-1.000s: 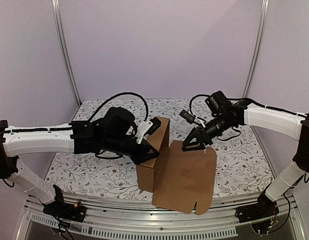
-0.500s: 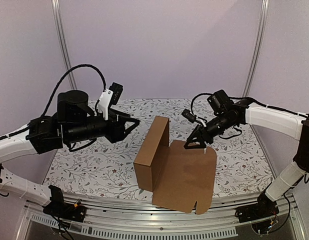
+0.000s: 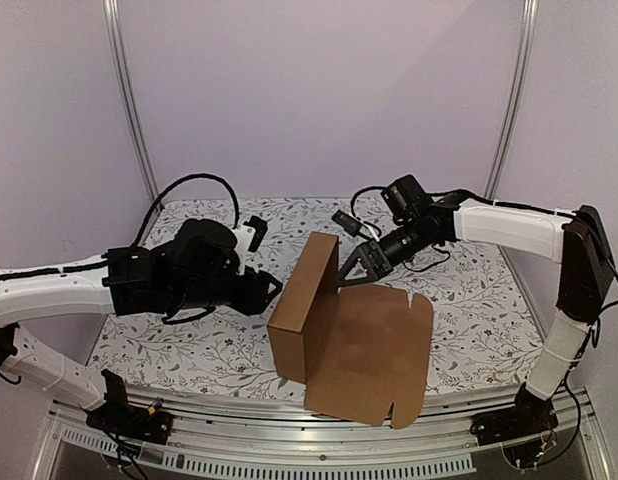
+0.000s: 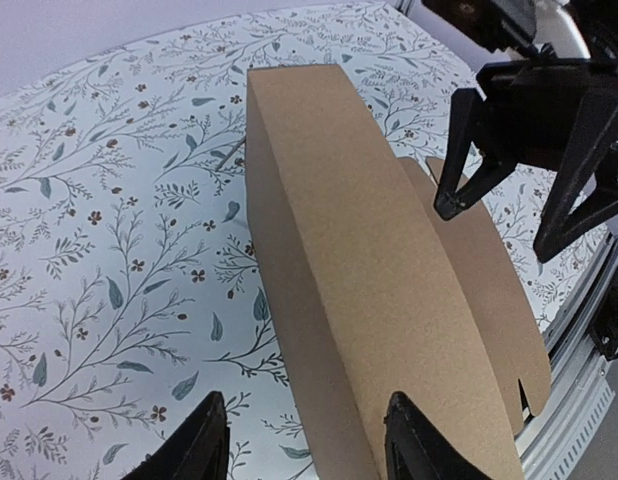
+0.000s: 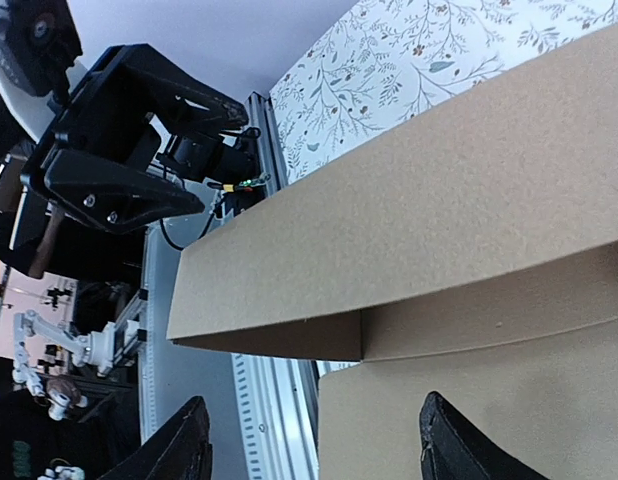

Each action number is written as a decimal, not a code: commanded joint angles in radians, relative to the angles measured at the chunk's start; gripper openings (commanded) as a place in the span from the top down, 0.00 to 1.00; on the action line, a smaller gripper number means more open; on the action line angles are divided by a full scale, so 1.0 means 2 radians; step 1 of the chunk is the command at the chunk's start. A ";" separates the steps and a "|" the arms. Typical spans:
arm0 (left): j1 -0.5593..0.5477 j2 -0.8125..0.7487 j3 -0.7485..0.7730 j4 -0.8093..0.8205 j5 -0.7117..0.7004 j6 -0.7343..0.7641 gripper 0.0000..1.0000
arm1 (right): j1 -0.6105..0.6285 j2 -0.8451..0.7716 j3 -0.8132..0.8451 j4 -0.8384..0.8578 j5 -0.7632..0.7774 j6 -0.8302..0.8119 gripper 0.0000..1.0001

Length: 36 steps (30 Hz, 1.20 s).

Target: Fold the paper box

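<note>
We are early in the fold. The paper box [image 3: 364, 350] lies on the floral-covered table [image 3: 169, 345], in the middle and toward 6 o'clock in the top view, and only one part of it is standing. That part is the box body, raised upright along the sheet's 9 o'clock edge. It is hollow and open toward 3 o'clock, and the right wrist view shows its inside.

The rest, the broad panel [image 3: 374, 345] stretching toward 3 o'clock, lies flat on the table. Its notches and tabs at the 6 and 12 o'clock ends are not turned up. The body's end walls are up, but no end flap is tucked, and nothing like a lid is closed. By our reckoning most of the work remains.

Neither arm holds the cardboard. The left gripper [image 3: 267, 290] sits at 9 o'clock of the standing body, just beside it. In its own wrist view its fingers [image 4: 204, 440] are spread wide, with nothing pinched between them. The right gripper [image 3: 349, 272] hangs at 3 to 4 o'clock of the body's far end, close above the flat panel's far edge. Its jaws are also parted and empty, and we cannot tell whether a fingertip touches the card.
</note>
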 commanded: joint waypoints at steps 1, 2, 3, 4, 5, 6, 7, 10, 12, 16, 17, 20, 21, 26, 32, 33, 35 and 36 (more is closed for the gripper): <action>0.001 -0.019 -0.014 -0.001 -0.005 -0.037 0.48 | 0.013 0.047 0.023 0.037 -0.044 0.087 0.30; 0.001 -0.028 -0.017 0.003 -0.005 -0.035 0.48 | 0.012 0.051 0.025 0.040 -0.044 0.092 0.30; -0.001 -0.037 -0.019 0.007 -0.006 -0.031 0.48 | 0.013 0.052 0.026 0.041 -0.045 0.094 0.30; -0.002 -0.045 -0.019 0.008 -0.010 -0.027 0.47 | 0.013 0.051 0.025 0.050 -0.046 0.096 0.31; -0.002 -0.050 -0.016 0.007 -0.013 -0.023 0.47 | 0.013 0.050 0.022 0.064 -0.048 0.101 0.32; -0.002 -0.050 -0.009 -0.002 -0.017 -0.021 0.46 | 0.013 0.048 0.020 0.079 -0.049 0.116 0.33; -0.002 -0.047 0.002 -0.016 -0.024 -0.020 0.46 | 0.014 0.047 0.021 0.090 -0.050 0.128 0.34; -0.002 -0.020 0.054 -0.066 -0.039 0.001 0.45 | 0.012 0.051 0.037 0.091 -0.052 0.139 0.34; -0.002 0.013 0.098 -0.094 -0.037 0.014 0.44 | 0.000 0.049 0.040 0.059 -0.056 0.128 0.34; -0.009 0.109 0.224 -0.189 -0.043 0.034 0.40 | -0.066 0.006 0.001 0.018 -0.027 0.085 0.33; -0.012 0.132 0.251 -0.213 -0.053 0.038 0.39 | -0.086 -0.015 -0.010 0.010 -0.013 0.079 0.32; -0.025 0.202 0.328 -0.271 -0.089 0.050 0.36 | -0.137 -0.069 -0.032 -0.031 0.037 0.029 0.31; -0.031 0.224 0.352 -0.295 -0.100 0.053 0.34 | -0.151 -0.083 -0.041 -0.040 0.052 0.012 0.31; -0.060 0.324 0.466 -0.385 -0.152 0.059 0.32 | -0.186 -0.171 -0.104 -0.035 0.120 -0.047 0.30; -0.080 0.404 0.553 -0.442 -0.182 0.065 0.31 | -0.193 -0.212 -0.139 -0.018 0.132 -0.066 0.30; -0.081 0.415 0.562 -0.452 -0.187 0.064 0.31 | -0.193 -0.215 -0.140 -0.017 0.133 -0.066 0.30; -0.081 0.435 0.576 -0.480 -0.208 0.058 0.31 | -0.194 -0.217 -0.140 -0.016 0.131 -0.066 0.30; -0.081 0.444 0.582 -0.493 -0.221 0.055 0.31 | -0.194 -0.217 -0.140 -0.015 0.130 -0.066 0.30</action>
